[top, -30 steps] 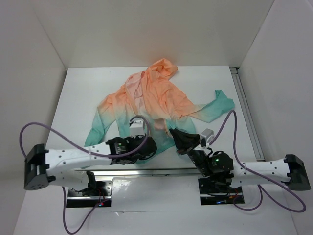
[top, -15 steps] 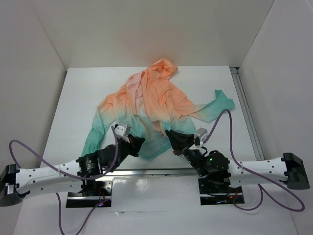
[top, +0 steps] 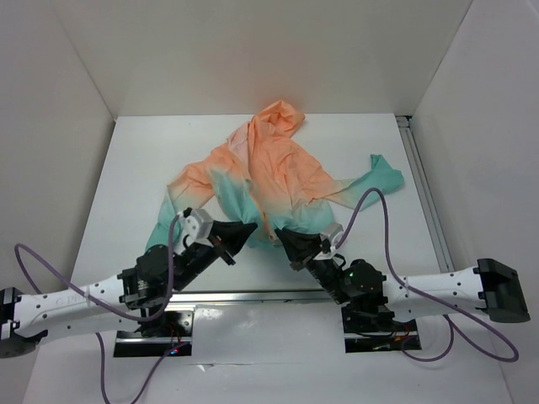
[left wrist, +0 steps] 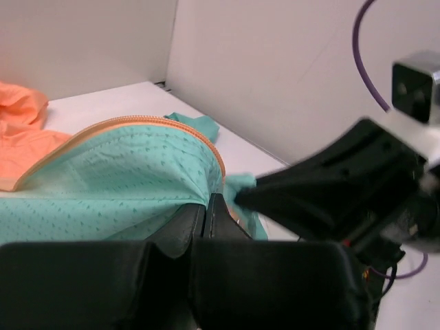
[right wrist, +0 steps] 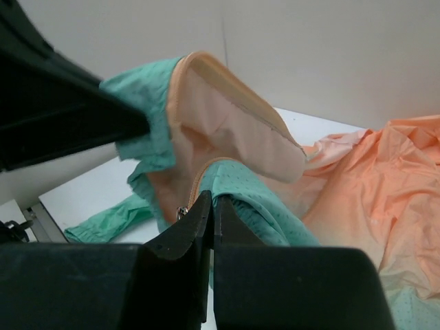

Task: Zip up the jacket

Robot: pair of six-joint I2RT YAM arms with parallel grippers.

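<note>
Left gripper point(top: 249, 229) and right gripper point(top: 280, 236) each clamped on jacket point(top: 269, 168) hem, near desk edge.
Left fingers point(left wrist: 196, 223) pinch teal hem beside orange zipper tape point(left wrist: 137, 122); right fingers point(right wrist: 199, 216) pinch facing flap. Jacket spreads toward far edge; white desk point(top: 135, 160) shows either side.

peach-to-teal jacket point(top: 278, 172), orange zipper tape point(left wrist: 137, 122)

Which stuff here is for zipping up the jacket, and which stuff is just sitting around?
For the job:
- thin peach-orange and teal hooded jacket
- its orange zipper tape
- black left gripper and black right gripper, both shut on the teal fabric

Just around:
- white table
- purple cables
- grey metal rail along the table's right edge
</note>
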